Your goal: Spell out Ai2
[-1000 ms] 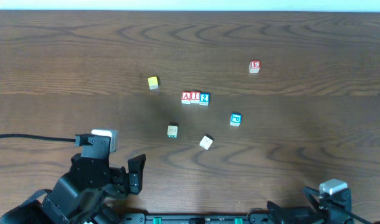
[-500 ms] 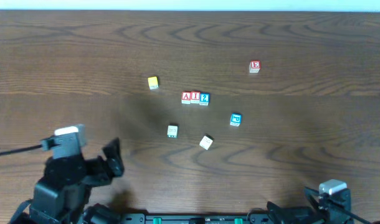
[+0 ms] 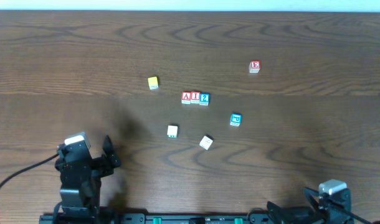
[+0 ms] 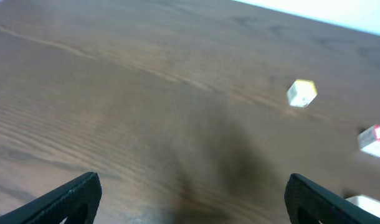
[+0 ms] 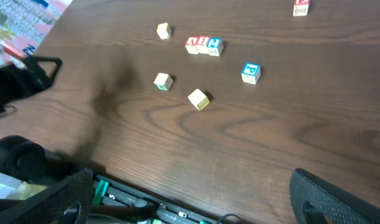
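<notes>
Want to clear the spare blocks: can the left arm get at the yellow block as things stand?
Probably yes. The yellow block stands alone on the table, and nothing lies between it and the open left gripper. Whether the arm stretches that far I cannot tell.

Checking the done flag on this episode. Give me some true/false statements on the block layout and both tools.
1. The row of three blocks reads A, I, 2, side by side. True.
2. The left tool is shut on a block. False: it is open and holds nothing.
3. The E block is part of the row. False: it lies apart, further back and to the right.
4. The yellow block lies apart, left of the row. True.
5. The right tool is open and holds nothing. True.
</notes>
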Action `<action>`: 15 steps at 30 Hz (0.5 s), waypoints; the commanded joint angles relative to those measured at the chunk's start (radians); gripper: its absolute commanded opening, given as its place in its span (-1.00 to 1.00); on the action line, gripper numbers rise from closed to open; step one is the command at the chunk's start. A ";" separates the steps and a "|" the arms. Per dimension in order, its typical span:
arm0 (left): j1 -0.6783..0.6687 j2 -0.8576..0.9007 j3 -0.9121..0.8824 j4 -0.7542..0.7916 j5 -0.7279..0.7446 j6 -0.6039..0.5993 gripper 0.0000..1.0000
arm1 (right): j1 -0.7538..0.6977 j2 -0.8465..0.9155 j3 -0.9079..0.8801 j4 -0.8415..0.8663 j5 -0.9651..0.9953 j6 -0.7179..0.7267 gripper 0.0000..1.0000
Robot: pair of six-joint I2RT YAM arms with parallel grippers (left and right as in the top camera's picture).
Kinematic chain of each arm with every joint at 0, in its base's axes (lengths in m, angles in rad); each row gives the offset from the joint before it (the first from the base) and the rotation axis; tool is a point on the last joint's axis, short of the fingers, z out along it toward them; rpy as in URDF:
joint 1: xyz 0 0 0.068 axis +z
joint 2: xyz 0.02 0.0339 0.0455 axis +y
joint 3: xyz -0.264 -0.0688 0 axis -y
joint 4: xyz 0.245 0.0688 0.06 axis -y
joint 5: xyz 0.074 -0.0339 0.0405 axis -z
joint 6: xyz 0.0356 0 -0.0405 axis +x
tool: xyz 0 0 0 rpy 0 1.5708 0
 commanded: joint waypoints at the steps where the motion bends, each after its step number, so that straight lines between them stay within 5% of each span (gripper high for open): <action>1: 0.018 -0.058 -0.062 0.031 0.020 0.027 0.91 | -0.005 -0.005 -0.002 -0.002 0.002 0.007 0.99; 15: 0.026 -0.169 -0.146 0.031 0.022 0.027 0.91 | -0.005 -0.005 -0.002 -0.002 0.002 0.007 0.98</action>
